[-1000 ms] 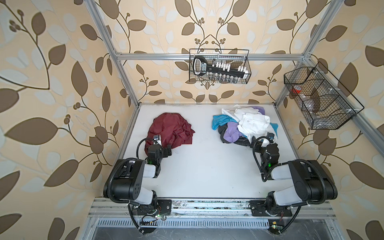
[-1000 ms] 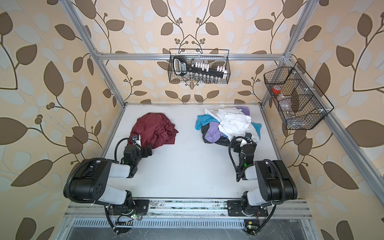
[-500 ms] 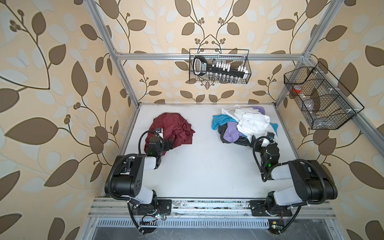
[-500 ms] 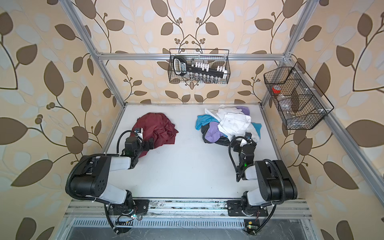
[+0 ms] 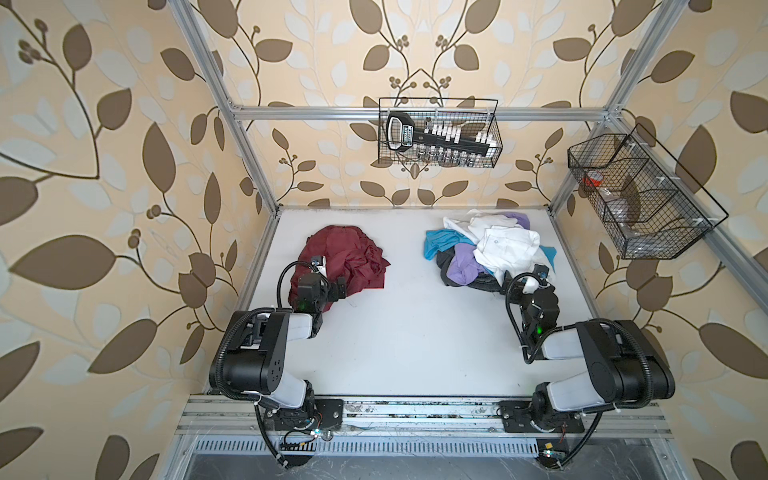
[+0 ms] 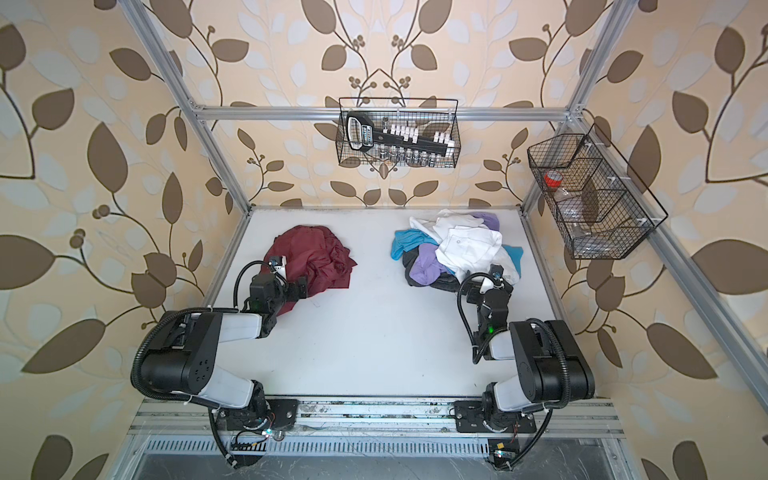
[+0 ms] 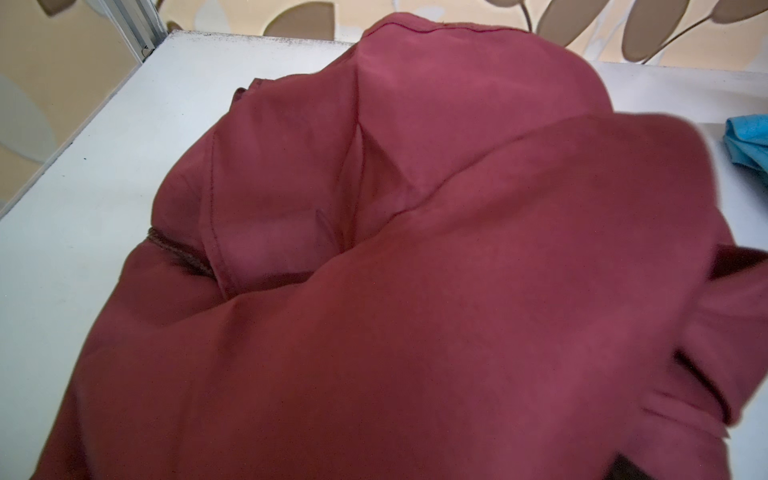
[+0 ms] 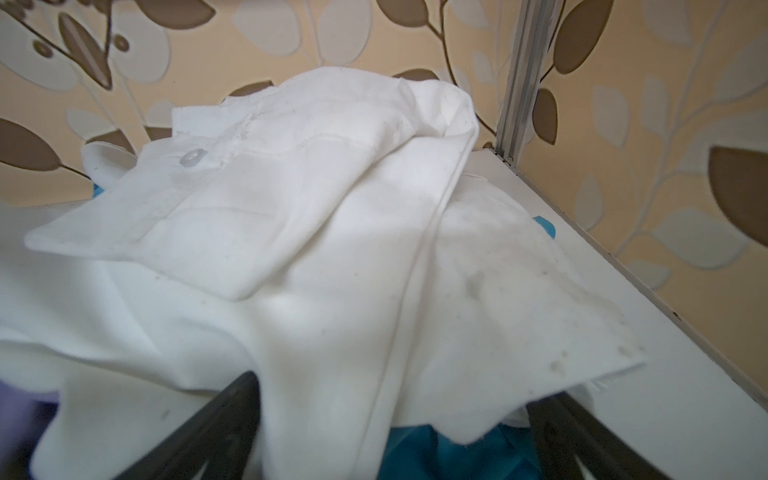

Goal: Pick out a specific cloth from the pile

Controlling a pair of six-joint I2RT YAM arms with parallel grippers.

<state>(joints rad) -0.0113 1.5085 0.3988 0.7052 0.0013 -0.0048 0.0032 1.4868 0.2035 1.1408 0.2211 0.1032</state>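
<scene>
Left wrist view was mostly maroon: the cloth [image 7: 415, 270] filled most of it, rumpled in soft folds, a stitched hem running down one flap. In both top views it lay on the table [image 5: 415, 340] at the left, well apart from the pile [image 5: 486, 253] on the right, so the picking-out looked done, or near it. The left gripper [image 5: 337, 286] sat at the cloth's near edge with fabric draped against it. Its jaws? Couldn't tell, nothing showed them. The right gripper [image 8: 392, 390] stood jaws wide apart at the pile's near edge, the white shirt [image 8: 291, 208] sagging between its fingers [image 8: 224, 424]. My read was thin, light, limp, probably slippery stuff, best taken at a hem or thick fold, not a single layer.
</scene>
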